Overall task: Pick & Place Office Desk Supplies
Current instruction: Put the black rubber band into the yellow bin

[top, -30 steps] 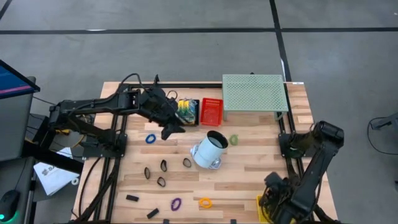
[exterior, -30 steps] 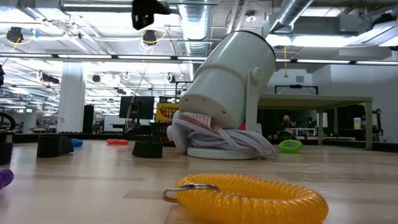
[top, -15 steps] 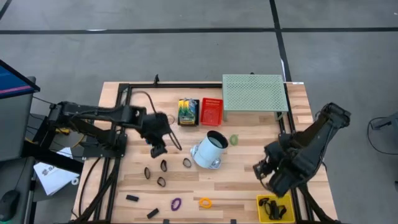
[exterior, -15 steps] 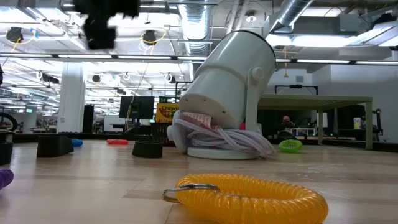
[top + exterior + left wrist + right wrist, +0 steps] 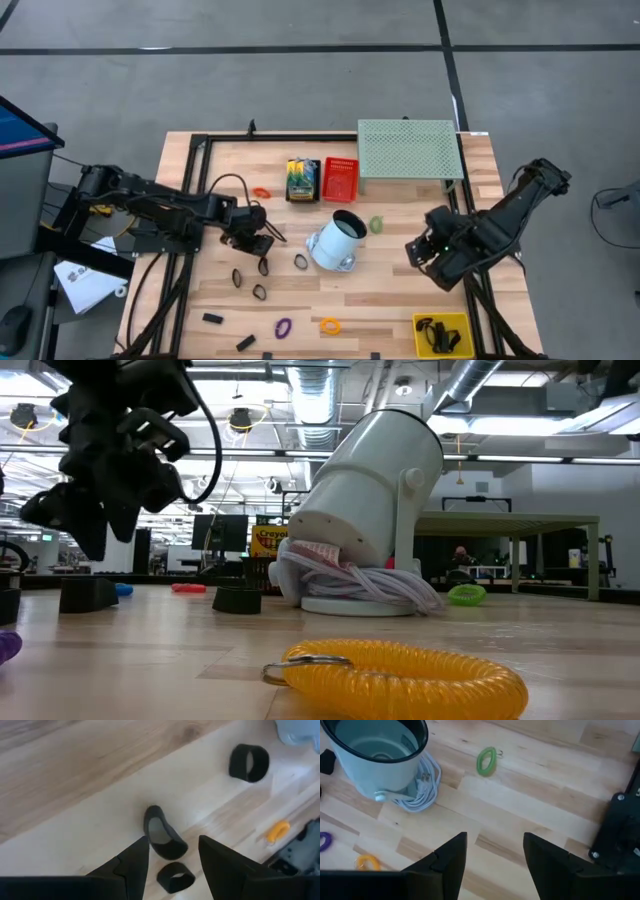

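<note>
Left gripper (image 5: 255, 243) hangs low over the table's left-middle, fingers parted and empty, straddling a black ring (image 5: 162, 832) that lies just past the fingertips (image 5: 137, 857). In the left wrist view the ring's long axis runs roughly along the line of the fingers; a second black ring (image 5: 175, 876) sits close by it and a third (image 5: 249, 763) lies well apart.

Right gripper (image 5: 428, 250) is over the right-middle of the table, fingers spread, nothing held, aimed toward the white bucket (image 5: 335, 240).

The bucket is tilted on its base, mouth up and toward the table's far-right, white cord bunched under it. It looks empty.

Green ring (image 5: 486, 761) is beside the bucket.

Yellow tray (image 5: 442, 333) at the near-right corner holds dark items, possibly clips.

Red basket (image 5: 340, 178) is at the back, contents unclear.
</note>
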Tool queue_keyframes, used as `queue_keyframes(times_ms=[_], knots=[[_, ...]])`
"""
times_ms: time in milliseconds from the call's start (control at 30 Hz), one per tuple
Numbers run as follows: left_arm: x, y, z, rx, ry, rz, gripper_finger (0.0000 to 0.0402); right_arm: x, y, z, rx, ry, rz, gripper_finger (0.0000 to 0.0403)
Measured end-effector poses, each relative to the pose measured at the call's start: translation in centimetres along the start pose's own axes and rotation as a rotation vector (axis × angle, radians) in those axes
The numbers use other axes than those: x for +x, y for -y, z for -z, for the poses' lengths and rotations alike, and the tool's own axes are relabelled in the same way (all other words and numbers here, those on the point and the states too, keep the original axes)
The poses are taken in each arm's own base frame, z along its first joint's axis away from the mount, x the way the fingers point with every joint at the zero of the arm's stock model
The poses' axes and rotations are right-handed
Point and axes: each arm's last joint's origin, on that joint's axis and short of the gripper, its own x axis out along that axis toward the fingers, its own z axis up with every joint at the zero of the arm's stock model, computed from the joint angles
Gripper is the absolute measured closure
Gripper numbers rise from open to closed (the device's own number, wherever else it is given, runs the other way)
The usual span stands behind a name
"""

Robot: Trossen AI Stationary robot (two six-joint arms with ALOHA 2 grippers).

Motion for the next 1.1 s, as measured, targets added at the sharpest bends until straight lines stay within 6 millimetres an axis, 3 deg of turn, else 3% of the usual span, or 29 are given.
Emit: queue_keyframes(times_ms=[400,633,733,900,1000,1100], knots=[[2.4,-0.1,0.4,-0.025,0.009,-0.058,0.0242,0.2,-0.2,-0.3,-0.024,0.003,0.003,0.0211],[4.6,0.2,0.4,-0.03,-0.027,-0.06,0.0269,0.2,-0.2,-0.3,-0.027,0.003,0.001,0.0212],[4.9,0.1,0.3,-0.025,-0.032,-0.075,0.0299,0.2,-0.2,-0.3,-0.027,0.004,0.001,0.0212],[4.5,0.3,-0.1,0.014,-0.003,-0.031,0.0389,0.2,-0.2,-0.3,-0.032,0.005,0.0,0.0212],[3.3,1.0,-0.6,0.024,0.049,0.053,0.0396,0.2,-0.2,-0.3,-0.07,0.014,-0.006,0.0212],[1.5,2.6,-1.5,0.037,0.12,0.256,0.0397,0.2,-0.2,-0.5,-0.069,0.038,-0.016,0.0212]])
